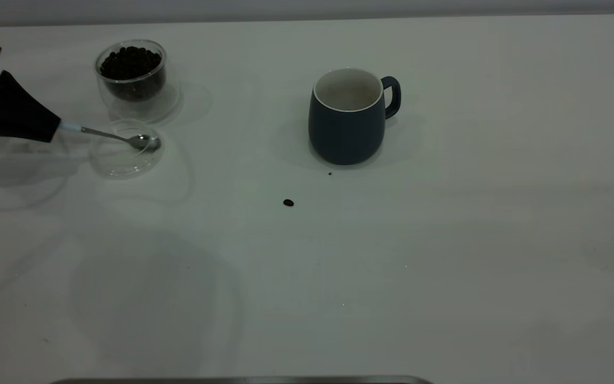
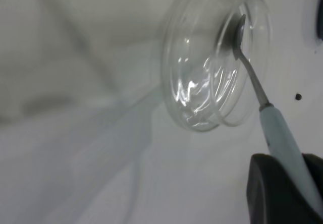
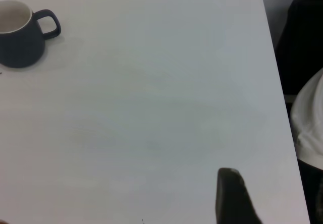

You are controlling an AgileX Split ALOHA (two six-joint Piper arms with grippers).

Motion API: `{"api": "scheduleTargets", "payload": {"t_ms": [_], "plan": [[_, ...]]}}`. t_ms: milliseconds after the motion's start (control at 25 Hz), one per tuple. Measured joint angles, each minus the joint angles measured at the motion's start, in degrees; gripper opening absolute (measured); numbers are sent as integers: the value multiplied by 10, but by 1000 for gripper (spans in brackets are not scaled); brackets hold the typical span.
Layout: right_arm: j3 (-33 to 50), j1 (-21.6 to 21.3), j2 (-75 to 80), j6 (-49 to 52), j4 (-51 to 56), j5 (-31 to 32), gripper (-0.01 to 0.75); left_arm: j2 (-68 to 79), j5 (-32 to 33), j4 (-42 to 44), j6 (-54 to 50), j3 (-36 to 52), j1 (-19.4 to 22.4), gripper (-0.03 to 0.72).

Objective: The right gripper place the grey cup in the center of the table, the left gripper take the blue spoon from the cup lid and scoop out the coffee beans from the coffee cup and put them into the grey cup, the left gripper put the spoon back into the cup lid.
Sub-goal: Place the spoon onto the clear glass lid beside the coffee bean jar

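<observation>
White counter, no legible writing. Far-left corner: coffee cup of coffee beans. My left tool clamps the blue spoon, bowl in cup lid. Grey cup centre-far. Right tool's state: part open.

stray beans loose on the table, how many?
1: a single coffee bean lies on the table, in front of the grey cup toward its left. A smaller speck nearer the cup may be a fragment.
</observation>
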Motion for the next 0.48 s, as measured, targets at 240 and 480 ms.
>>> {"api": "scheduleTargets", "payload": {"t_ms": [240,480], "plan": [[0,0,0,0,0,0,363,6,-1,-7,0,0,0,133],[0,0,0,0,0,0,363,7,-15,-1,8,0,0,255]]}}
